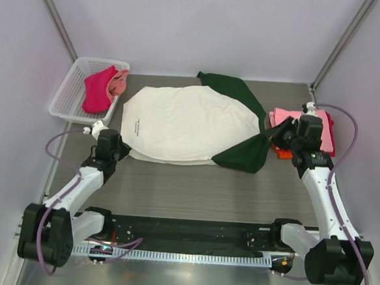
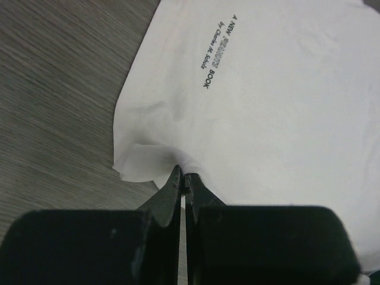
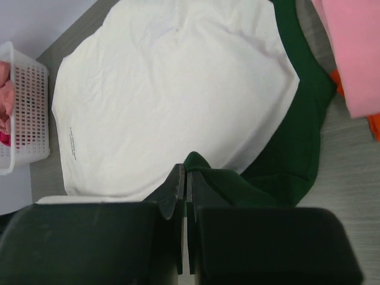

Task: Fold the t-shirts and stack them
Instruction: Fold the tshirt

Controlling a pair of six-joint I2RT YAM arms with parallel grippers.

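The cream t-shirt [image 1: 185, 122] with dark green sleeves lies in the middle of the table, its near side lifted by both my grippers, small black text near its left edge [image 2: 217, 50]. My left gripper [image 1: 120, 149] is shut on the shirt's near-left cream corner; the cloth bunches at the fingertips in the left wrist view [image 2: 184, 173]. My right gripper [image 1: 273, 133] is shut on the edge of the near green sleeve [image 1: 244, 154], which rises in a peak at the tips in the right wrist view [image 3: 186, 171]. The far green sleeve [image 1: 230, 86] lies flat at the back.
A folded stack with a pink tee [image 1: 289, 117] on top, red and orange [image 1: 282, 152] under it, sits at the right, just behind my right gripper. A white mesh basket [image 1: 70, 88] at the back left holds a magenta tee [image 1: 99, 90] and a pink one [image 1: 119, 82].
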